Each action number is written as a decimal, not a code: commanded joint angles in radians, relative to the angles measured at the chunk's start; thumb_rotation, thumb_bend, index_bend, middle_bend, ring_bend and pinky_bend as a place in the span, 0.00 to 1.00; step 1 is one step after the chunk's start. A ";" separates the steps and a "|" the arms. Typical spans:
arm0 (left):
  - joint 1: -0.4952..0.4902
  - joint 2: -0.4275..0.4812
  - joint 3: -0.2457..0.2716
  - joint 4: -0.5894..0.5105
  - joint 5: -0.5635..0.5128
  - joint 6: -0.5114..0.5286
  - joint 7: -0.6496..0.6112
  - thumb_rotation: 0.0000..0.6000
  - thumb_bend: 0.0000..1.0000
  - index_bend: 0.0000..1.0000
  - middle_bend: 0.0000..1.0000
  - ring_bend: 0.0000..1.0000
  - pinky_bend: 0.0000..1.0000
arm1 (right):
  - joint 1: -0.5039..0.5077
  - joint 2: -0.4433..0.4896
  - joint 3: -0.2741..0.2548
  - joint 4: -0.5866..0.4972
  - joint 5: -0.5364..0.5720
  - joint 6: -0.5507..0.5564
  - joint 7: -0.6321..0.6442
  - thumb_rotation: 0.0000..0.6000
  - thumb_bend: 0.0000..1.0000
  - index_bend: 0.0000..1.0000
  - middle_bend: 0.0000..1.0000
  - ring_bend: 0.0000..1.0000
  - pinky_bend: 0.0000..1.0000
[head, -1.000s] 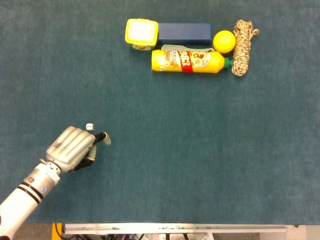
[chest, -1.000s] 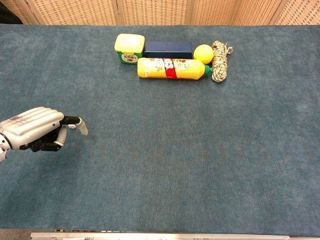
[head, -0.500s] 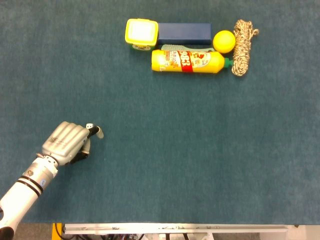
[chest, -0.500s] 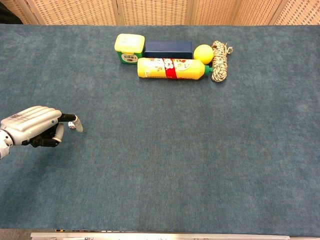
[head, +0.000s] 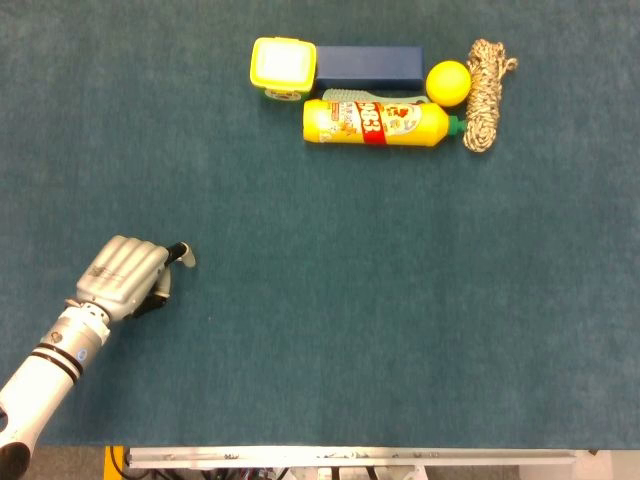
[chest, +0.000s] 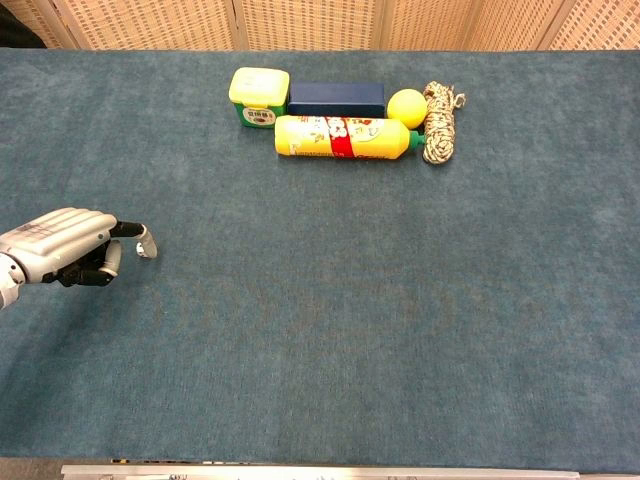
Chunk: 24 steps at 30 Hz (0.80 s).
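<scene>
Head view: left robot hand (head: 125, 275) clenched, well apart from bottle (head: 378, 122), box (head: 368, 66), rope (head: 486, 80).

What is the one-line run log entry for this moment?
left robot hand: fingers curled, contents unclear | right robot hand: unseen | yellow bottle: far off

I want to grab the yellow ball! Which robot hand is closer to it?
The left hand, because it is the only hand in view. It sits far from the yellow ball, at the table's near left, while the ball lies at the far side. The right hand is out of sight.

Small white die (chest: 142, 251) beside robot hand (chest: 62, 245)
</scene>
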 joint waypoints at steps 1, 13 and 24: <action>-0.002 -0.001 0.000 0.005 -0.005 -0.002 -0.005 1.00 1.00 0.33 1.00 0.94 0.93 | 0.000 0.000 0.000 0.000 0.001 -0.001 -0.001 1.00 0.52 0.36 0.40 0.25 0.51; -0.002 -0.001 0.012 0.014 -0.014 -0.001 -0.004 1.00 1.00 0.34 1.00 0.94 0.93 | 0.002 -0.002 -0.002 0.000 0.000 -0.006 -0.006 1.00 0.52 0.36 0.40 0.25 0.51; -0.002 -0.009 0.013 0.045 -0.026 -0.005 -0.032 1.00 1.00 0.34 1.00 0.94 0.93 | 0.002 -0.002 -0.001 0.000 0.001 -0.005 -0.006 1.00 0.52 0.36 0.40 0.25 0.51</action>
